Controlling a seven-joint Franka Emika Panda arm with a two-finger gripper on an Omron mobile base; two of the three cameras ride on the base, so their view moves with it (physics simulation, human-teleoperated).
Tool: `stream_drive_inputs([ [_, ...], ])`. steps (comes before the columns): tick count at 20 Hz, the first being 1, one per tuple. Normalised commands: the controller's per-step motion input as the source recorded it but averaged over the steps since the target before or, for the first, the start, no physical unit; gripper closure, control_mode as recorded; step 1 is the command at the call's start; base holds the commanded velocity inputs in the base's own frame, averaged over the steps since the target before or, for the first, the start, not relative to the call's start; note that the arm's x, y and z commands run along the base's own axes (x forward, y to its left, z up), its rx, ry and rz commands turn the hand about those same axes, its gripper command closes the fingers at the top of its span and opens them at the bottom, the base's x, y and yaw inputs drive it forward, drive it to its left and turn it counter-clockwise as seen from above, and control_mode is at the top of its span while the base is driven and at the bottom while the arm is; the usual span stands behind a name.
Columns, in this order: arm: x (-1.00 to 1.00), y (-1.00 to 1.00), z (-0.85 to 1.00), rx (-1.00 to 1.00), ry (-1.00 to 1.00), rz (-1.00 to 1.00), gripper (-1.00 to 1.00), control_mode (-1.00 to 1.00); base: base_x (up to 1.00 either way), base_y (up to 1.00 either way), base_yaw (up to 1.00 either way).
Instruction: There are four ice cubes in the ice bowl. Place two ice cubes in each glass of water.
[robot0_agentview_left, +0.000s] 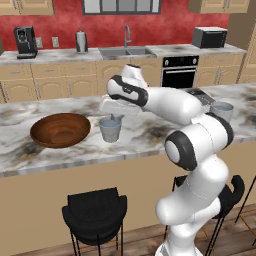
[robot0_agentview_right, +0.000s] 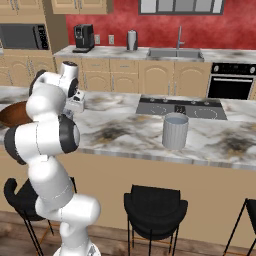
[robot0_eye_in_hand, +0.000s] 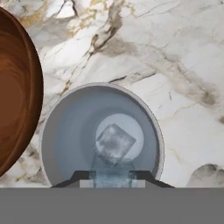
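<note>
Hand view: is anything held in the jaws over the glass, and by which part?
An ice cube, pinched by two opposite sides between the jaws, directly above the glass. Another ice cube already lies at the glass's bottom.

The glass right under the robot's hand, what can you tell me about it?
The glass is a plain grey-blue translucent tumbler, slightly tapered, no handle, standing upright on the marble counter just beside the wooden bowl, apart from it. One ice cube lies on its bottom. The gripper hangs over its mouth, shut on another cube.

Grey-blue tumbler (robot0_agentview_right: 175, 131) upright on marble counter (robot0_agentview_right: 125, 131), near wooden bowl.
</note>
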Motion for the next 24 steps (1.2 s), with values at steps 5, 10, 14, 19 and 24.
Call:
stream_drive_inputs([
  [5,0.11,0.08,-0.04,0.00,0.00,0.07,1.00,-1.00,0.00,0.00,0.00],
  [10,0.00,0.18,-0.10,0.00,0.00,0.07,1.00,-1.00,0.00,0.00,0.00],
  [14,0.01,0.14,-0.15,0.00,0.00,0.07,1.00,-1.00,0.00,0.00,0.00],
  [19,0.01,0.02,-0.11,0.00,0.00,0.07,1.00,-1.00,0.00,0.00,0.00],
  [24,0.01,0.00,-0.06,0.00,0.00,0.07,-1.00,-1.00,0.00,0.00,0.00],
])
